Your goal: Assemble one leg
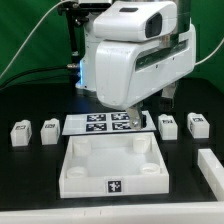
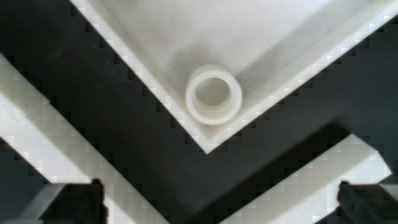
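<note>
Four legs, small white blocks with tags, stand in a row on the black table. Two are at the exterior view's left (image 1: 18, 133) (image 1: 49, 130) and two at its right (image 1: 168, 126) (image 1: 197, 124). The large white tray-like panel (image 1: 75, 172) lies in front. My gripper (image 1: 136, 125) hangs over the panel's front right corner, apart from every leg. In the wrist view the gripper (image 2: 217, 208) is open and empty, with a dark fingertip (image 2: 71, 205) at each side. Below it are the panel's corner (image 2: 267, 40) and a round socket (image 2: 214, 95). No leg shows in the wrist view.
The marker board (image 1: 100, 122) lies behind the panel, partly under the arm. A long white bar (image 1: 212, 170) lies at the exterior view's right edge. Cables and a dark stand rise at the back.
</note>
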`<action>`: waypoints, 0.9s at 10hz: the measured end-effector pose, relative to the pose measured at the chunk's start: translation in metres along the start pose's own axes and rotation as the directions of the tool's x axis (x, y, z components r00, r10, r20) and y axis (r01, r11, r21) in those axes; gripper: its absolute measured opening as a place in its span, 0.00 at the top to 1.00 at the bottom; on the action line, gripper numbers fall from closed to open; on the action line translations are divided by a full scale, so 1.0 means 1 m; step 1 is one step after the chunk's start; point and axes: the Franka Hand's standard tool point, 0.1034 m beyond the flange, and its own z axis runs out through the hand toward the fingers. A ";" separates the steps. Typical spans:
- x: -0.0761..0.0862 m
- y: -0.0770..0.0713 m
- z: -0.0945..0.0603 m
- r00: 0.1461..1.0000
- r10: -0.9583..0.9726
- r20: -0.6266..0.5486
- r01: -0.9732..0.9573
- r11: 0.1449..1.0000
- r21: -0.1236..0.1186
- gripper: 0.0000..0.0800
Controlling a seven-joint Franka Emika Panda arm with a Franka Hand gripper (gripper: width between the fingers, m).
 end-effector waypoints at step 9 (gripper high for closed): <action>-0.075 -0.041 0.030 0.877 -0.480 -0.002 0.480 0.877 -0.003 0.19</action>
